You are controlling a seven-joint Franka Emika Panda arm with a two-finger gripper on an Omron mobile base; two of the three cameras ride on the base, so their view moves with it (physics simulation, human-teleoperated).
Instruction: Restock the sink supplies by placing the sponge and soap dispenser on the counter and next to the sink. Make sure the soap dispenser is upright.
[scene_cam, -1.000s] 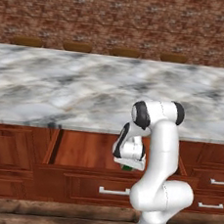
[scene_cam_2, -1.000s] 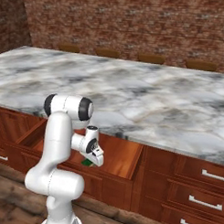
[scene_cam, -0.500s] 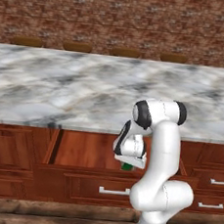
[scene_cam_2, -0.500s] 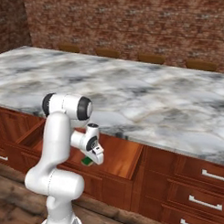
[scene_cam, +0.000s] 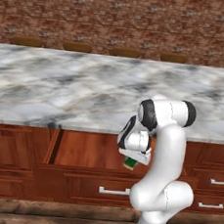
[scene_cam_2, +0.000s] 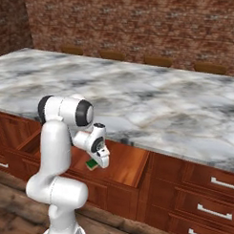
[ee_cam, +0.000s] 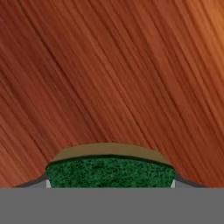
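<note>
No text, label, brand, number or sign can be read anywhere in these pictures. The brick wall (scene_cam: 120,16), the marble top (scene_cam: 62,88), the reddish wood drawer fronts (scene_cam_2: 202,198) and the robot's white arm (scene_cam: 165,154) all carry plain surfaces without lettering. The sponge (ee_cam: 110,168), seen close up against bare wood grain, shows only its green and yellowish layers, with no print or mark on it.

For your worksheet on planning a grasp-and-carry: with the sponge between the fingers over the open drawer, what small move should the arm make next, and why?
Probably a short lift straight up. The gripper is shut on the sponge, which hangs low inside the open drawer, below the marble top. Rising first should clear the drawer's walls before any carry begins.
</note>
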